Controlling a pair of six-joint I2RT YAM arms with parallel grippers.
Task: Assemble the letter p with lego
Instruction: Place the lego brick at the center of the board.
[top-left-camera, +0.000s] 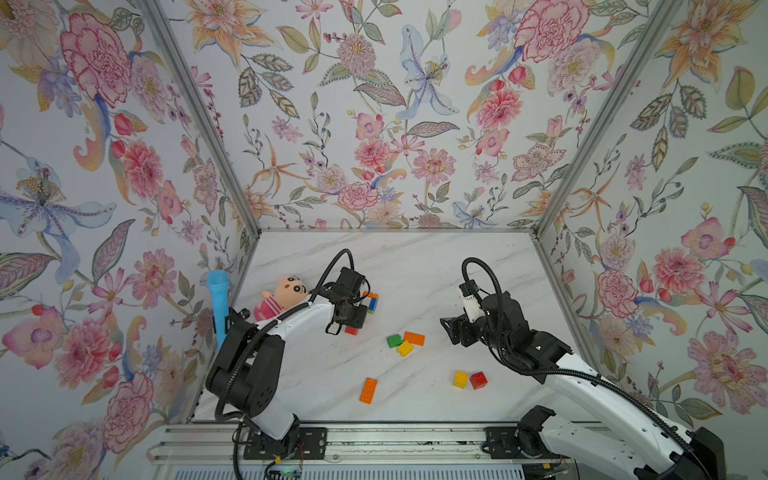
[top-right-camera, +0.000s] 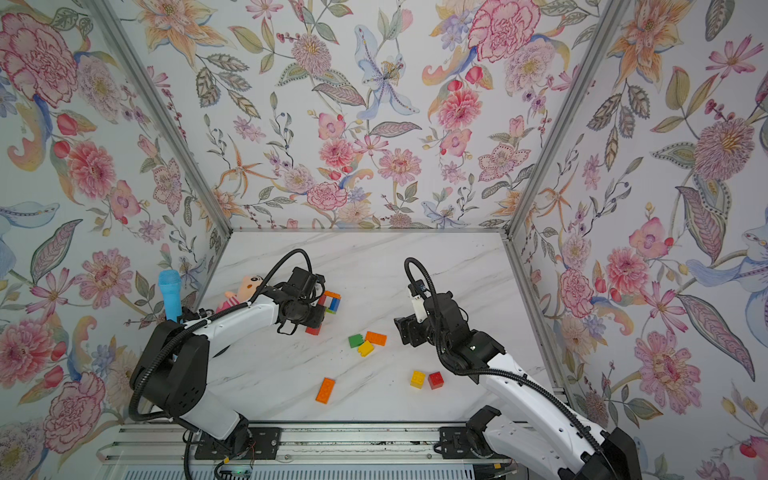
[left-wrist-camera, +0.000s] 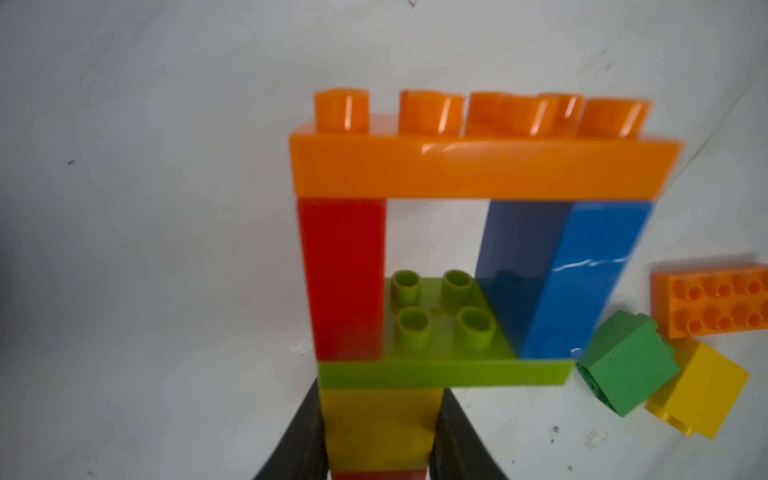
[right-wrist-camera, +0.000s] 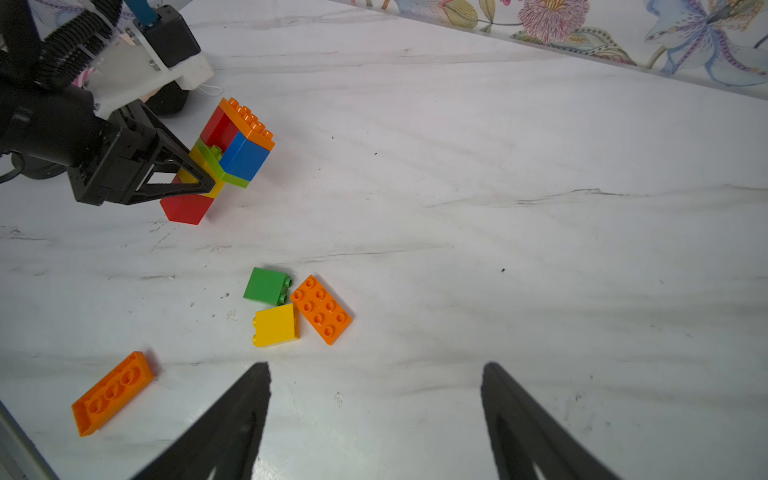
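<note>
Lego assembly (right-wrist-camera: 226, 153) of red, yellow, green, blue and orange studded plastic bricks is clamped at its yellow brick (left-wrist-camera: 378, 424) by the left gripper (left-wrist-camera: 380, 399). The right gripper (right-wrist-camera: 376, 368) is spread, empty, with loose bricks (right-wrist-camera: 276, 325) just ahead.

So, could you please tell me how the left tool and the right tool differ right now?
The left tool is shut on the lego letter; the right tool is open and empty. The left tool sits near the plush doll; the right tool faces the loose yellow brick and its neighbours. Both have black, tapering fingers.
</note>
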